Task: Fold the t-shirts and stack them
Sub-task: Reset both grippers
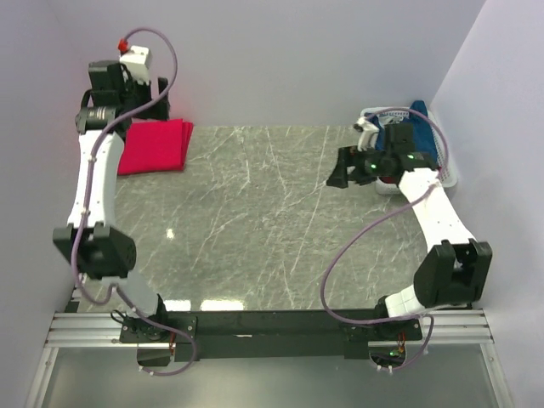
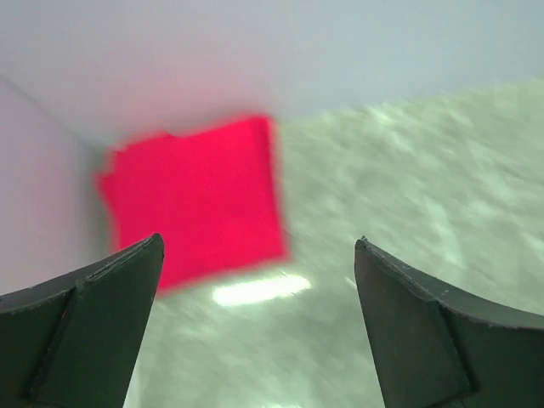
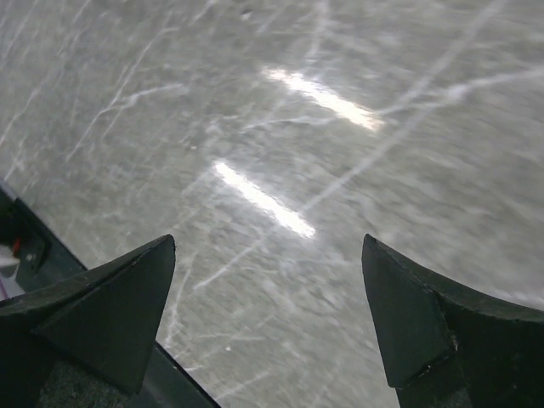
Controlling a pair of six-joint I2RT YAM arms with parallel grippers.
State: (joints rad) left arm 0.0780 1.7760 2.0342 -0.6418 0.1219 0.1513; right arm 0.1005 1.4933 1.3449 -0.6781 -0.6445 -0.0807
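- Pale walls close in a grey, marble-veined table (image 1: 255, 221). From the top camera I see a stack of folded red t-shirts (image 1: 155, 146) lying at the far left, close to the wall corner.
- My left arm (image 1: 89, 170) rises above that stack. At the far right a white basket (image 1: 450, 174) holds a navy t-shirt (image 1: 419, 115), bunched up and not yet folded.
- My right gripper (image 1: 342, 174) hangs over the table just left of the basket, with nothing in it.
- On the left wrist camera, the left gripper (image 2: 257, 246) has its jaws spread wide with only air between them. The red stack shows blurred below and beyond, towards the left, and it is apart from both fingers.
- On the right wrist camera the jaws are also spread wide. Between them I see only bare marble and streaks of reflected light, with a dark rail (image 3: 17, 229) at the lower left. No cloth shows here.
- I judge the red stack to be set down, so the navy shirt is the next one to fetch.
- It should be light, limp and not fragile, and it will sag and drag from any single pinch.
- I would pinch a raised fold at the top of the heap and lift it out onto the marble.
- Then I would take a shoulder seam in each claw to spread it flat. Thin cloth on polished stone may slide instead of letting a finger get under it.
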